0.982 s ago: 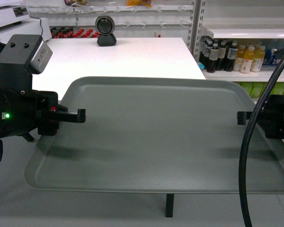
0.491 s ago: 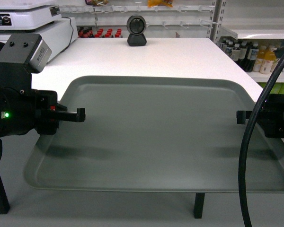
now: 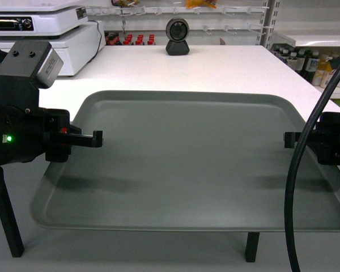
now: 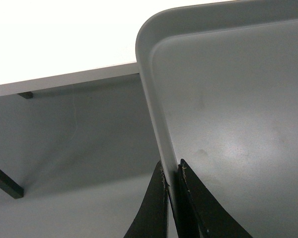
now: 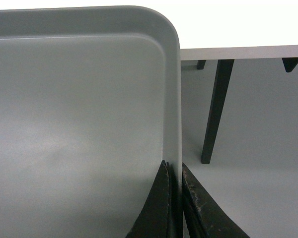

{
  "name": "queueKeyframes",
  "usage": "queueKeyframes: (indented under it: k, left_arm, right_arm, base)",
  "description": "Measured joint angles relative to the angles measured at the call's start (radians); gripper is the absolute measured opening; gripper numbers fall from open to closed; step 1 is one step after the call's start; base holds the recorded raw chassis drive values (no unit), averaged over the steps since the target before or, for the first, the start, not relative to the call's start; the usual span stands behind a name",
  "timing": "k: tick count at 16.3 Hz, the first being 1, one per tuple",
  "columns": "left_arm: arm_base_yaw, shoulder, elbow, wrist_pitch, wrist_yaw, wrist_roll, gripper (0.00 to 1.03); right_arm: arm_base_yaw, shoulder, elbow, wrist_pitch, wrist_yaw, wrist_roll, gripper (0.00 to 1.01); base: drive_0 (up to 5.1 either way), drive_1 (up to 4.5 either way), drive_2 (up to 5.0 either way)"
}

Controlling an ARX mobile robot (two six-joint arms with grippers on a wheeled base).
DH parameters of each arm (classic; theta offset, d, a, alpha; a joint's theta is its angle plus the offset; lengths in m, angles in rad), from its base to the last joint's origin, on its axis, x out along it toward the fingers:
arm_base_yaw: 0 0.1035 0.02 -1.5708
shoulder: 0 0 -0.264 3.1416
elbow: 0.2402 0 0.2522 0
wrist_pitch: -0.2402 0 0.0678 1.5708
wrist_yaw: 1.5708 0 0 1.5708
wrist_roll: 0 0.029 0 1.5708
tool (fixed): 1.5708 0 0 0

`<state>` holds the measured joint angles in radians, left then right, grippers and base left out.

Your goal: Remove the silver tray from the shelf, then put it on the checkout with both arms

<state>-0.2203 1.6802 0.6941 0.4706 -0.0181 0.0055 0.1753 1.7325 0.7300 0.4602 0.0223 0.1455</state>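
The silver tray hangs level in the air in front of the white checkout, its far edge over the counter's near edge. My left gripper is shut on the tray's left rim, one finger on each side. On the opposite side, my right gripper is shut on the right rim in the same way. The black scanner stands at the back of the checkout. The shelf the tray came from is out of view.
A white scale or register sits on the checkout's left rear. Store shelves with bottles stand at the right. Black table legs reach the grey floor below the tray. My right arm's black cable crosses the tray's right side.
The checkout and scanner have shifted rightward in the head view and the white scale has come further into view at left, as the base turns. Tray and both grippers keep the same hold.
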Motion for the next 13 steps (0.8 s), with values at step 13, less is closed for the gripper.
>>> queueKeyframes:
  k: [13]
  left_arm:
    - [0.000, 0.000, 0.000, 0.000, 0.000, 0.001, 0.04]
  right_arm:
    - [0.000, 0.000, 0.000, 0.000, 0.001, 0.000, 0.03]
  base:
    - [-4.9, 2.51, 2.5]
